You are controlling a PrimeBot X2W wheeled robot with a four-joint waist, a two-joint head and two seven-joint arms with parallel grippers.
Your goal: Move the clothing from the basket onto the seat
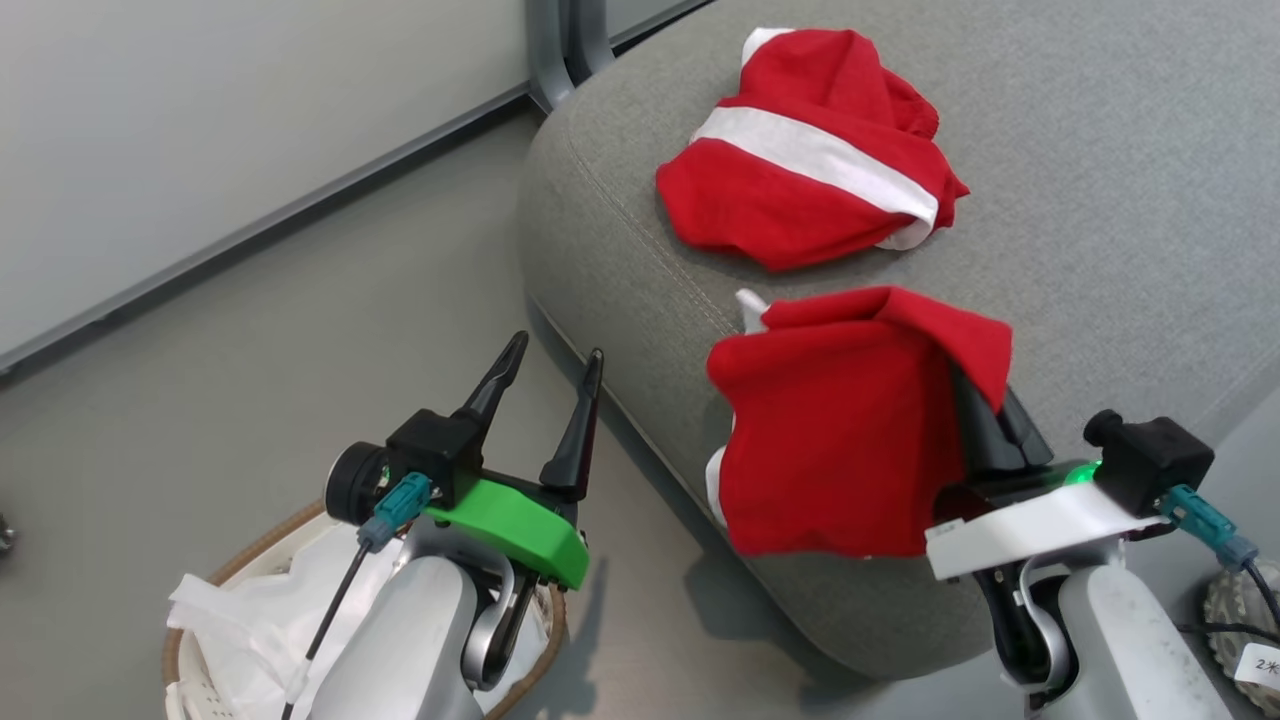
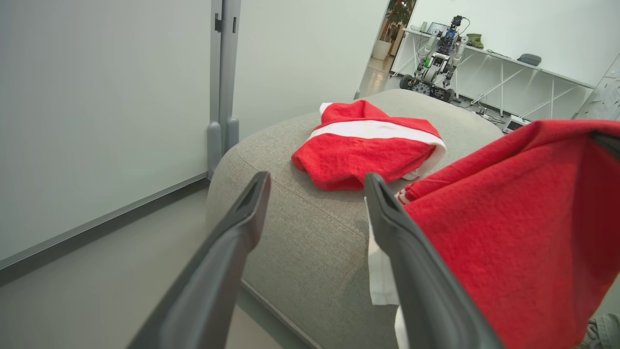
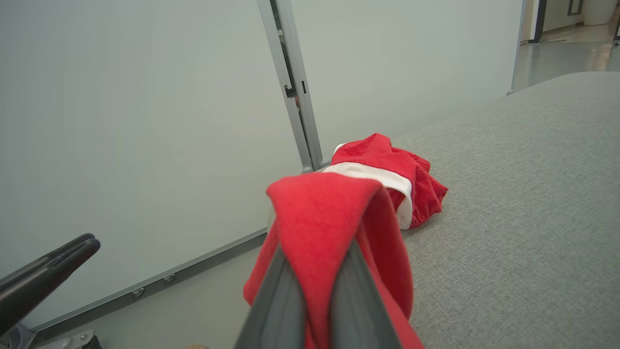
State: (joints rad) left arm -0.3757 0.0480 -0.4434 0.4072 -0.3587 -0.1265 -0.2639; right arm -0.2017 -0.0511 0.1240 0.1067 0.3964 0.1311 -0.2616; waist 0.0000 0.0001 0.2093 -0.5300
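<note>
My left gripper [image 1: 558,348] is closest in the head view. It hangs above the floor [image 1: 300,350] off the rounded corner of the seat [image 1: 1100,200], its two dark fingers spread wide with nothing between them. Under that forearm, further from the seat, sits the basket [image 1: 262,535] with a thin white sheet [image 1: 250,610] crumpled inside. My right gripper [image 1: 990,425] is at the seat's front edge, fingers pressed together on the held garment [image 1: 840,440]. The garment drapes over them and hangs as a red sheet across the seat's edge; I cannot tell whether its hem touches the cushion. The lying garment [image 1: 800,190] rests bunched on top of the seat, further back and apart from the held one, a white band running across it. In the left wrist view my left fingers [image 2: 225,252] stand apart, framing the corner of the seat [image 2: 300,252]. The lying garment [image 2: 358,145] is on the seat top beyond them, and the held garment [image 2: 508,232] hangs just past one finger. Behind the seat a second robot [image 2: 436,63] stands by a white table. In the right wrist view my right fingers [image 3: 356,305] are clamped on a fold of the held garment [image 3: 329,213], with red cloth pinched between them. Beyond it the lying garment [image 3: 387,169] sits on the seat [image 3: 523,218] near its edge, with a grey post [image 3: 290,82] behind. One of my left fingers [image 3: 48,266] shows off the seat's side.
</note>
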